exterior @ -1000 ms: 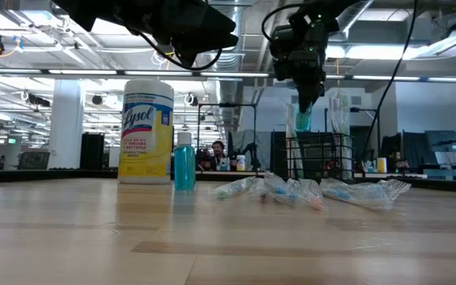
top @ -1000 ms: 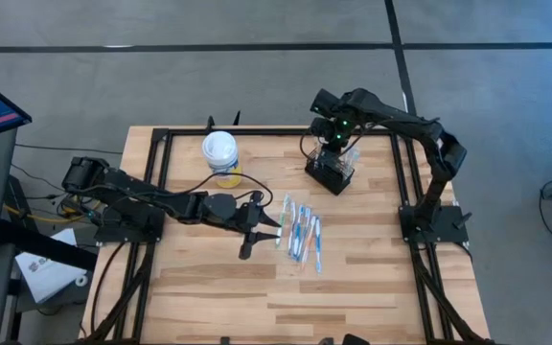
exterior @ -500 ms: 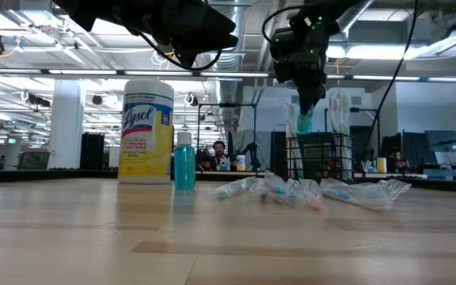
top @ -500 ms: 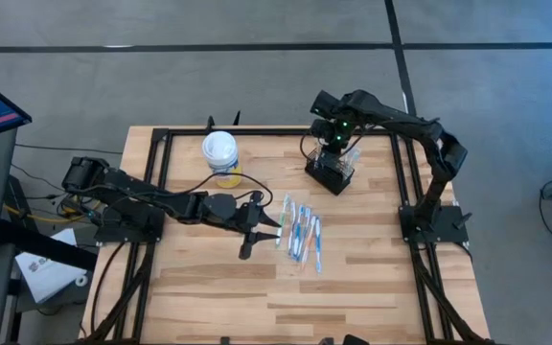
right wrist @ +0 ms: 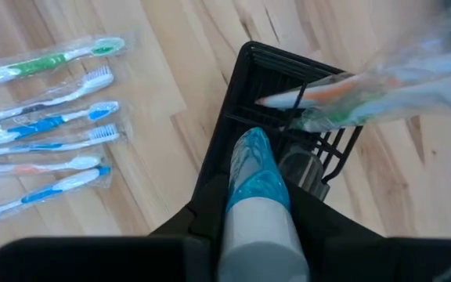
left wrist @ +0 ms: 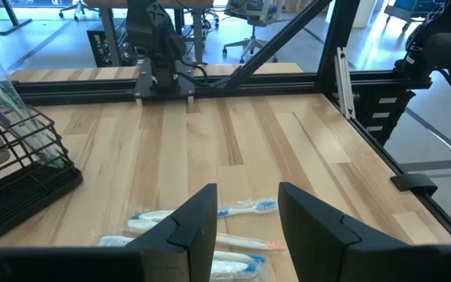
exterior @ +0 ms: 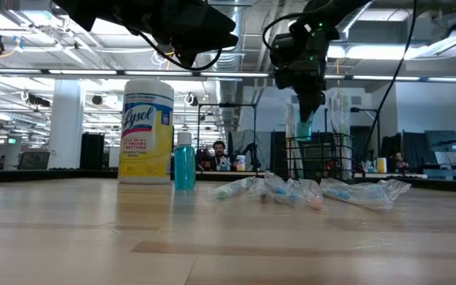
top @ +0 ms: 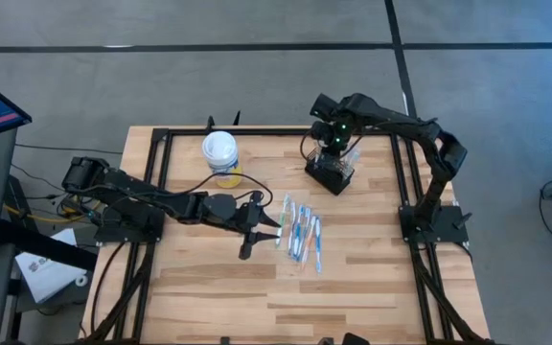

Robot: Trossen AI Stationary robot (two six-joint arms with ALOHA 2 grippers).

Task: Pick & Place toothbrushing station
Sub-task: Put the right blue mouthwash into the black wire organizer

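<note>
The toothbrushing station, a black wire-mesh caddy [top: 331, 172] [right wrist: 266, 84], stands at the table's far right, with wrapped toothbrushes [right wrist: 351, 88] standing in it. My right gripper [top: 336, 144] [exterior: 307, 107] hangs right above it, pointing down, shut on a teal tube [right wrist: 250, 172] [exterior: 303, 124]. The tube's lower end is about level with the caddy's rim [exterior: 319, 138]. My left gripper [top: 257, 235] [left wrist: 247, 196] hovers open at mid-table, just left of several wrapped toothbrushes [top: 301, 230] [left wrist: 210, 211] lying flat on the wood. My right gripper pinches the teal tube between its two fingers at its upper, pale grey end [right wrist: 258, 235]. The fingers [right wrist: 198, 227] come from above, pointing down. The tube hangs upright below them, its crinkled teal end [right wrist: 250, 157] over a caddy compartment, clear of the table.
A yellow canister with a white lid [top: 220, 153] [exterior: 147, 131] stands at the far middle-left, a small blue bottle [exterior: 184, 162] beside it. A black frame rail [left wrist: 210, 74] borders the table. Bare wood lies along the near side.
My right gripper has sunk a little toward the caddy with the teal tube, which stays upright. The left arm has kept still.
</note>
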